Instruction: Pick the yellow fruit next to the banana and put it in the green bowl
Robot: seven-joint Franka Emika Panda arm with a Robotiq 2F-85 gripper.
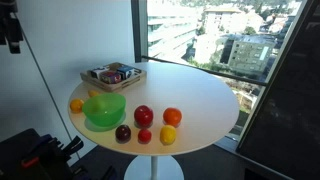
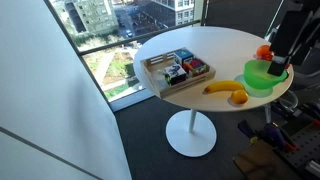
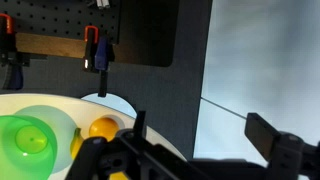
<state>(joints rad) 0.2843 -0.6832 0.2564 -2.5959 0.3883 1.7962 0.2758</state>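
Note:
The yellow fruit [image 1: 76, 105] lies at the table's edge beside the green bowl [image 1: 105, 110]. The banana [image 2: 218, 88] lies next to the fruit [image 2: 238, 97], and the bowl [image 2: 260, 76] is just beyond them. In the wrist view the bowl [image 3: 30, 140], the fruit [image 3: 102, 128] and a sliver of banana [image 3: 76, 146] sit at the lower left. My gripper [image 3: 205, 140] is open and empty, held high above the table near the bowl. It shows in both exterior views [image 1: 12, 30] [image 2: 278, 62].
A wooden tray of packets [image 1: 113, 75] stands at the back of the round white table [image 1: 200, 95]. Red fruits [image 1: 143, 115], an orange fruit [image 1: 172, 117] and a paler yellow fruit [image 1: 168, 135] lie beside the bowl. A window [image 1: 220, 40] is behind the table.

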